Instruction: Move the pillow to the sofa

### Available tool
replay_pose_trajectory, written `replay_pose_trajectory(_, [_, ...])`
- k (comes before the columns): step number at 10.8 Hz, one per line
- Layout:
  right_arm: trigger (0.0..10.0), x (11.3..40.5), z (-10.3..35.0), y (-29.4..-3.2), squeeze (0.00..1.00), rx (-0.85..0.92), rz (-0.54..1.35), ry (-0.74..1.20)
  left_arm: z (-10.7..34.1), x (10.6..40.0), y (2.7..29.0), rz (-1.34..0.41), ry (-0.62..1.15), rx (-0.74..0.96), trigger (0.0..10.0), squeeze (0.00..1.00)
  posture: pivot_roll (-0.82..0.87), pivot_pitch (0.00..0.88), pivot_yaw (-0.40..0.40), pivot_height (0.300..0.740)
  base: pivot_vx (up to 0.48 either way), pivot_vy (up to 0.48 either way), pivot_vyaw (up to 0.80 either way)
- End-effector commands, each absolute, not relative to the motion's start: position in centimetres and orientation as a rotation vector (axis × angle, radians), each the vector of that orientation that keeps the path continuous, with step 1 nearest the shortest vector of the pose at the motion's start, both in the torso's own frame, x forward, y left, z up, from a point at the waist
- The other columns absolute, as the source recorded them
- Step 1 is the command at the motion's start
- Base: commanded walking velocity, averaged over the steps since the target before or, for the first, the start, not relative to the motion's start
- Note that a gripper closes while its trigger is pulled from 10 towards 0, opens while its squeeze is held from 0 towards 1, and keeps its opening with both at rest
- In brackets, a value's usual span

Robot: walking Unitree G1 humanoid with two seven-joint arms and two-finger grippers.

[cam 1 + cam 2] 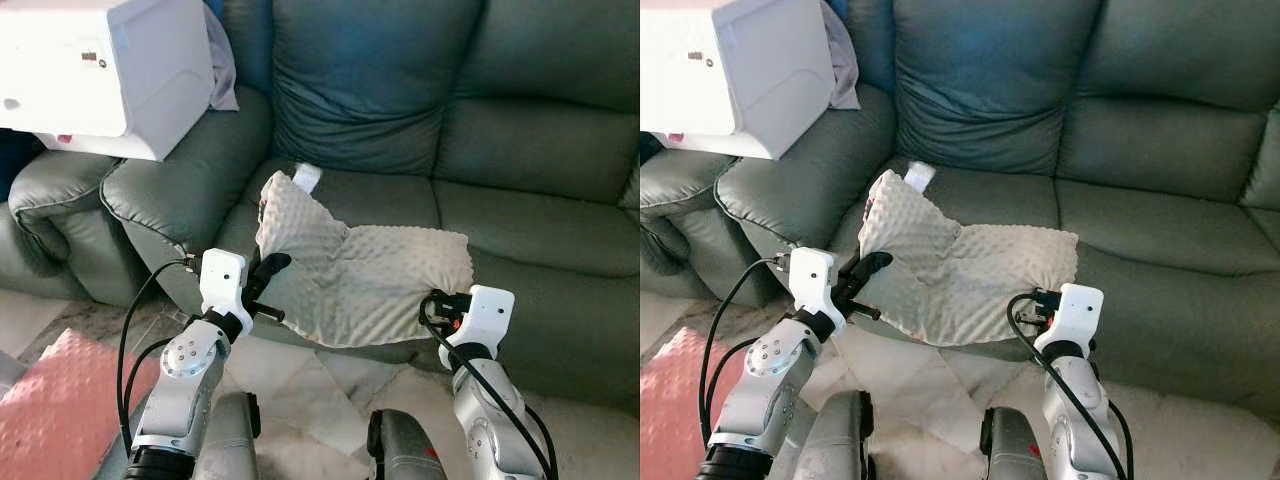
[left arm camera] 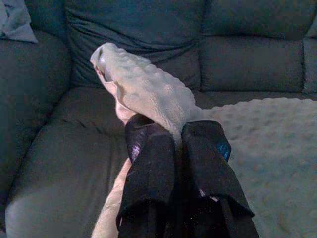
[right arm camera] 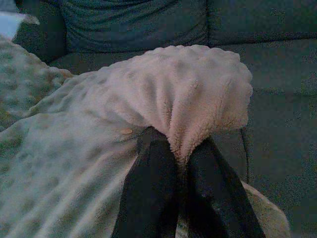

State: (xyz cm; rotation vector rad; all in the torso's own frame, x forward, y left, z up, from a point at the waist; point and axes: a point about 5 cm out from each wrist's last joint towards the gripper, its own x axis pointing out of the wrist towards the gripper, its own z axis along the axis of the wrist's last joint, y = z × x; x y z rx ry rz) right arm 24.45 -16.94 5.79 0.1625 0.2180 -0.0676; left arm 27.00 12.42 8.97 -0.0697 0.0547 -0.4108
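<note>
A cream, bumpy-textured pillow hangs stretched between my two grippers, just over the front edge of the green sofa seat. My left gripper is shut on its left side, where one corner sticks up. My right gripper is shut on its right corner, and the fabric bunches over the black fingers. The pillow's middle sags toward the seat cushion.
A white box sits on the sofa's left armrest, with grey cloth behind it. A second green armchair stands further left. A pink mat lies on the marble floor at lower left.
</note>
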Motion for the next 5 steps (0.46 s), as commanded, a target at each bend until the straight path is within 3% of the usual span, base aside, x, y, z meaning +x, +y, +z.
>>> replay_pose_trajectory(1, [0.0, 24.85, 6.26, -16.94, 0.0, 0.164, -0.064, 0.194, 9.62, 27.22, 12.13, -0.432, 0.019, -0.067, 10.0, 0.0, -0.05, 0.001, -0.016, 0.635, 0.285, 0.0, 0.0])
replay_pose_trajectory(5, [0.0, 24.74, 6.25, -16.92, 0.0, 0.163, -0.065, 0.196, 9.63, 27.07, 12.03, -0.442, 0.017, -0.072, 10.0, 0.0, -0.05, 0.006, -0.016, 0.635, 0.327, 0.0, 0.0])
